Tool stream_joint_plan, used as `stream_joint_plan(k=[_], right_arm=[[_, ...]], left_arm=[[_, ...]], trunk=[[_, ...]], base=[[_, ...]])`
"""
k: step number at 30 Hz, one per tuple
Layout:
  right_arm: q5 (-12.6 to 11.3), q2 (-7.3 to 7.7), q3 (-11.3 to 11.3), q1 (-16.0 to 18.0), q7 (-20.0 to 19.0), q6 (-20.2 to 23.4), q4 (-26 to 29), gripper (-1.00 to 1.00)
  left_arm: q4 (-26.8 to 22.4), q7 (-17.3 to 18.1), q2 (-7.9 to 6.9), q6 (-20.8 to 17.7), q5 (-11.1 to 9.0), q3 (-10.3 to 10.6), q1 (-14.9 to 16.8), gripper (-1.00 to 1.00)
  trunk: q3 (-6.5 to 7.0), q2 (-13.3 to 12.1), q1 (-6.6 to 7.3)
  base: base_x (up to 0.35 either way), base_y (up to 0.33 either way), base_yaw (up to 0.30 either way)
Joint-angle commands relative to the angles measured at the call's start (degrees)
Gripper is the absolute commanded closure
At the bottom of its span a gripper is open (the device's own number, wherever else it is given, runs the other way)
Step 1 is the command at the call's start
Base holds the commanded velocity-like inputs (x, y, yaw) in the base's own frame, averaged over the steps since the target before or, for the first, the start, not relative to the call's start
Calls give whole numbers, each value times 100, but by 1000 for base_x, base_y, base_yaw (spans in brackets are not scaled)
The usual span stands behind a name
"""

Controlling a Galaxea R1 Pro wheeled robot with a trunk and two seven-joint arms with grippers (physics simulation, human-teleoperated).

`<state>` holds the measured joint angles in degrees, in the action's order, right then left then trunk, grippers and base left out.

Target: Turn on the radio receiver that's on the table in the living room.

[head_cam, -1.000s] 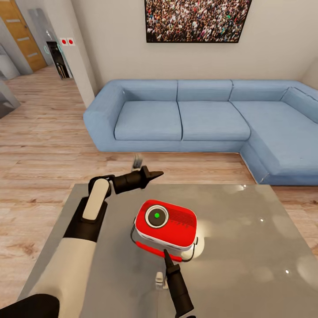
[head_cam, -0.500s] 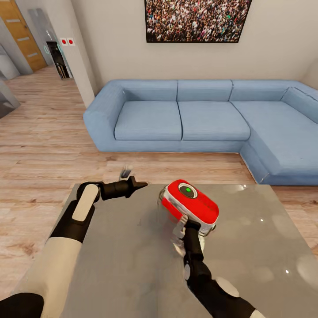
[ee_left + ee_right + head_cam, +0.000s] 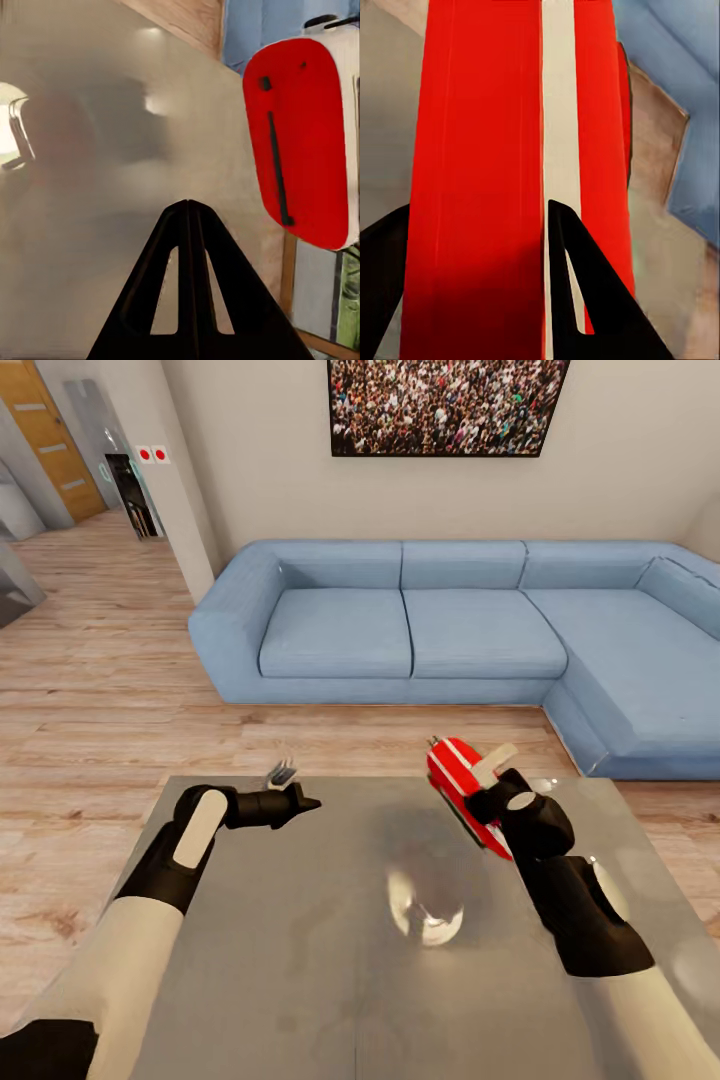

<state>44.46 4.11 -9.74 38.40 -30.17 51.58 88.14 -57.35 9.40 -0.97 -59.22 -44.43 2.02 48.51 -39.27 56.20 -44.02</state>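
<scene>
Head view: my right gripper (image 3: pixel 478 792) clamps the radio receiver (image 3: pixel 458 788) at one o'clock above the table (image 3: pixel 300 960); my left gripper (image 3: pixel 300 801) is pinched closed, empty.

blue L-shaped sofa (image 3: pixel 440 630) against wall | framed crowd picture (image 3: pixel 447 405) above it | wooden door (image 3: pixel 45 440) far left

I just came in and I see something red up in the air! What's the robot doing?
The robot is holding a small red radio in its right gripper, lifted above the grey coffee table near its far edge, tipped on its side. In the right wrist view the jaws sit on either side of the red body. The left gripper hovers over the table's left part with its jaws closed and nothing in them. Behind the table is a blue sofa.
</scene>
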Motion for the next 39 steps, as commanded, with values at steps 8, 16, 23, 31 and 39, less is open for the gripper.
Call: stream_joint_plan(k=[8,16,23,31,39], right_arm=[[-40,-30,648,377,-1936,842,15,100],[-49,-66,780,388,-2038,842,11,100],[-66,-68,889,388,-2053,842,-6,100],[-74,-66,887,388,-2087,842,-47,100],[-86,-53,885,388,-2136,842,-72,100]], left_arm=[[28,-30,31,7,57,9,0,100],[87,-23,35,7,51,7,0,100],[181,-30,35,7,55,4,0,100],[198,-35,35,7,49,-16,0,100],[234,-35,35,7,48,-14,0,100]], trunk=[[0,0,0],[0,0,0],[0,0,0],[0,0,0],[0,0,0]], base=[[0,0,0],[0,0,0],[0,0,0],[0,0,0],[0,0,0]])
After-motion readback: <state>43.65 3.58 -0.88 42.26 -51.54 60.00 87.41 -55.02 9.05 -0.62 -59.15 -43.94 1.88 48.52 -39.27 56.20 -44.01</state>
